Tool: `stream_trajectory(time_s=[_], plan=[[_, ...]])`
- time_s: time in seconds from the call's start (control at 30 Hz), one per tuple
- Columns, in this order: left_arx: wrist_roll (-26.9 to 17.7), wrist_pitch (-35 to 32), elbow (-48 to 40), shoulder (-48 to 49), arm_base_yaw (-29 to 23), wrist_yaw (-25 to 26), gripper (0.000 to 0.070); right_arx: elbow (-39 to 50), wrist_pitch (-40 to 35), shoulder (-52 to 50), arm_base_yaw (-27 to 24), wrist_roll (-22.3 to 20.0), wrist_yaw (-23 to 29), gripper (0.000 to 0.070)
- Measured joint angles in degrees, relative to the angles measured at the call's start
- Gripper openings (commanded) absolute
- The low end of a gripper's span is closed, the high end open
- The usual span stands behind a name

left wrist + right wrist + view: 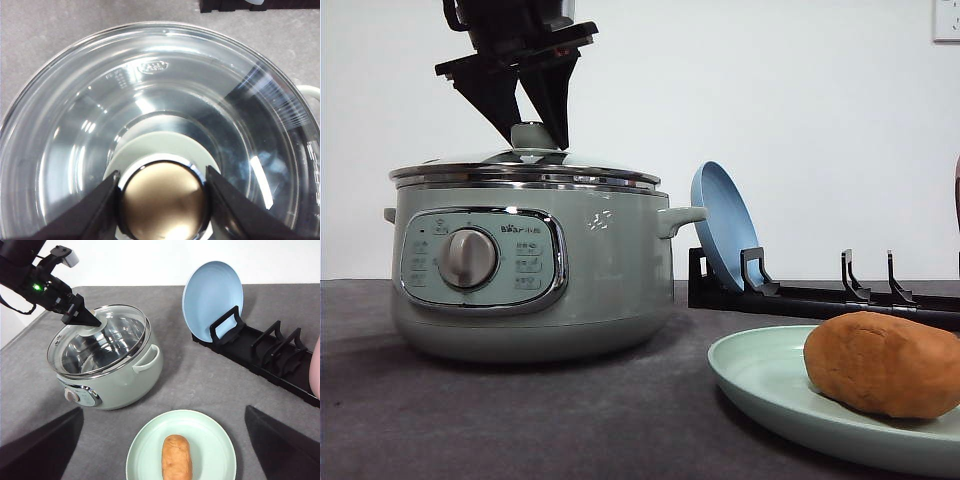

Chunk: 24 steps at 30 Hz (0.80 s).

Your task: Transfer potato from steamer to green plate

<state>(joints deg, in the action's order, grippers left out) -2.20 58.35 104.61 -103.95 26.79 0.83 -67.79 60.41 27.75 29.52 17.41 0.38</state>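
The orange-brown potato (885, 365) (176, 457) lies on the pale green plate (760, 385) (145, 450), in front and to the right of the steamer. The sage-green steamer (610, 280) (130, 380) stands at the left with its glass lid (520, 165) (75, 125) (115, 340) resting on its rim. My left gripper (535, 135) (162, 197) (89, 320) reaches down from above and is shut on the lid knob (162, 205), one finger on each side. My right gripper (164, 410) hangs high over the plate, open, holding nothing.
A blue plate (720, 225) (210, 295) stands upright in a black rack (820, 295) (270, 352) behind the green plate, to the right of the steamer. The rack's other slots hold nothing but a pink dish at the right end. Grey tabletop (200, 380) lies bare between steamer and rack.
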Motion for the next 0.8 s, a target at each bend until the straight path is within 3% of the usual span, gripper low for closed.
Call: stream_trajectory(time_s=[0.67,0.8], plan=[[-0.2,-0.4,0.5,-1.6,1.2,0.3,0.0015,0.0,-1.0,0.0,0.0,-0.5,1.2,0.0653],[-0.3,-0.3,0.5,-1.6,1.2,0.3,0.0063,0.0,-1.0,0.0,0.0,-0.6,1.2,0.0653]])
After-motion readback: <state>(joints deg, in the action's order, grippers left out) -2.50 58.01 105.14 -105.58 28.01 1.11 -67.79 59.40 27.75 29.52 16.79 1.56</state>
